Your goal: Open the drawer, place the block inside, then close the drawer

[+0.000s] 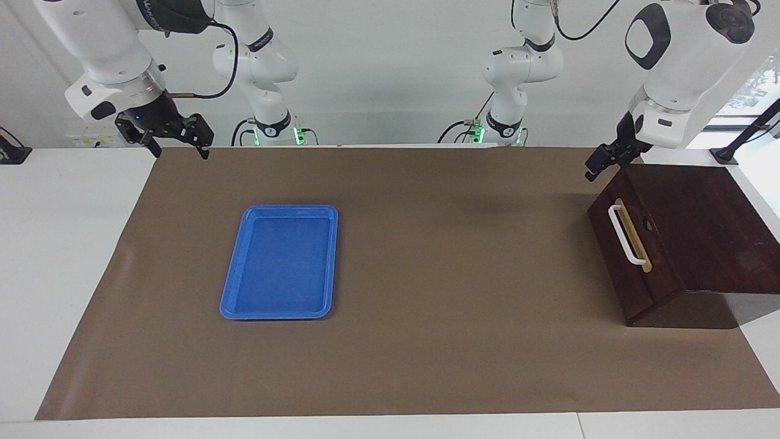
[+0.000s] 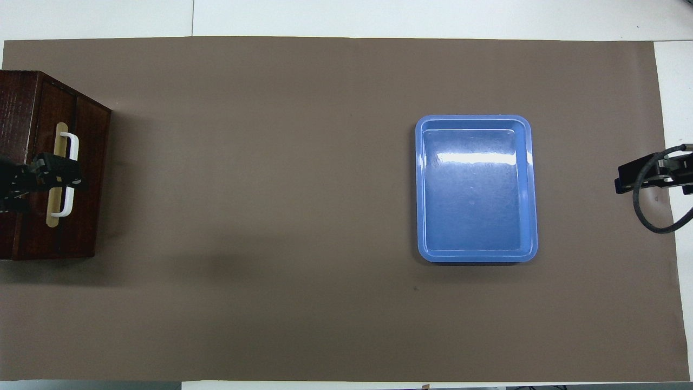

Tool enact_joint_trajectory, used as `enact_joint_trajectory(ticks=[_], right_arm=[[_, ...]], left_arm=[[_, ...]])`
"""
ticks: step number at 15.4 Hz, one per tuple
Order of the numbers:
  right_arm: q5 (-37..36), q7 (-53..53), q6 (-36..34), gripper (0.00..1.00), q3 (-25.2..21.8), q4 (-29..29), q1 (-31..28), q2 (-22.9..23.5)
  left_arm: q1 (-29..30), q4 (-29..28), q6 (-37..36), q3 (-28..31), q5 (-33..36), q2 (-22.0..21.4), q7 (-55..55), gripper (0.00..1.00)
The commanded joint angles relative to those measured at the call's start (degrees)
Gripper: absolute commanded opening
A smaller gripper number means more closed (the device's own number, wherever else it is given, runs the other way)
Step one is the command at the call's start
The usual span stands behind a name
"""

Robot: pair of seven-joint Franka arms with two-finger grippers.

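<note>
The drawer point(image 1: 647, 285) of the dark brown wooden box is closed, its white bar handle point(image 1: 624, 235) and tan strip facing the middle of the table. It also shows in the overhead view point(image 2: 89, 162) at the left arm's end. The yellow block is not in view anywhere. My left gripper point(image 1: 596, 166) hangs in the air over the middle of the box's handle side, and in the overhead view point(image 2: 54, 174) it covers the handle. My right gripper point(image 1: 178, 148) is open and empty, raised over the middle of the mat's edge at the right arm's end.
A flat blue tray point(image 1: 234, 286) lies empty on the brown mat toward the right arm's end; it also shows in the overhead view point(image 2: 533, 184). White tabletop borders the mat.
</note>
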Motion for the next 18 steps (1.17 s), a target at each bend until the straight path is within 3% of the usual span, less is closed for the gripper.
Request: enact_joint_trajectory(ticks=[1,4,8,18], right_arm=[[0.96,-0.29,-0.25,1.0,0.38,0.96,-0.61,0.55],[0.96,-0.29,-0.25,1.0,0.38,0.96,-0.61,0.55],[0.96,-0.38,-0.25,1.0,0.38,0.96,-0.61,0.55],[0.96,-0.38,-0.16,1.0,0.38,0.96,-0.61,0.55]], left_arm=[[-2.98,-0.37,3.73,0.1,-0.58,-0.17,0.36,1.0],[-4.49,-1.07,1.56,0.01,-0.49,-0.69,0.78,1.0],[-3.7,-0.2,-4.77,0.71,-0.58,-0.87,14.93,1.0],[-3.79,8.77,-6.54,0.71,-1.19,5.01,15.03,1.0]])
